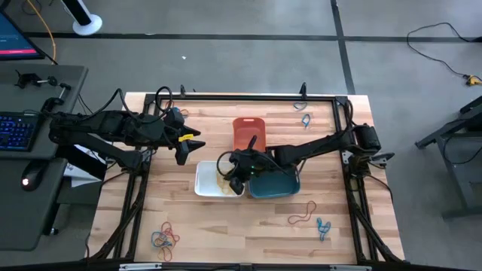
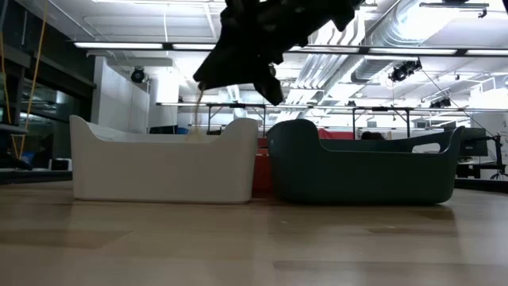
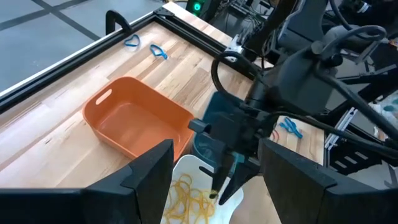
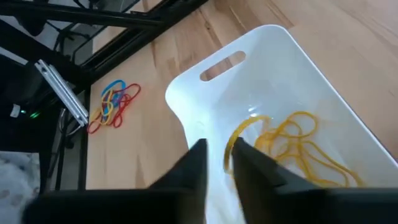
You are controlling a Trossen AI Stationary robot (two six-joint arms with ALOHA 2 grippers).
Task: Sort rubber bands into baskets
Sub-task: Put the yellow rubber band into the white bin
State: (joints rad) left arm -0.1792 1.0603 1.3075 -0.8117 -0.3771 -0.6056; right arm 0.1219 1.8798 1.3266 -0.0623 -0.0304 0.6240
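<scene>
three baskets (image 1: 248, 132) clustered mid-table, rubber bands (image 4: 298, 152) in the left one, loose bands (image 1: 164, 239) at near-left corner

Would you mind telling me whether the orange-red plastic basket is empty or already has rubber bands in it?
Empty. In the left wrist view the orange-red plastic basket shows only its bare floor, while yellow rubber bands lie in the white plastic basket beside it.

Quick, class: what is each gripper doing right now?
Left gripper: open, empty, waiting beside the orange basket.
Right gripper: over the white basket, a yellow rubber band between slightly parted fingers.
</scene>
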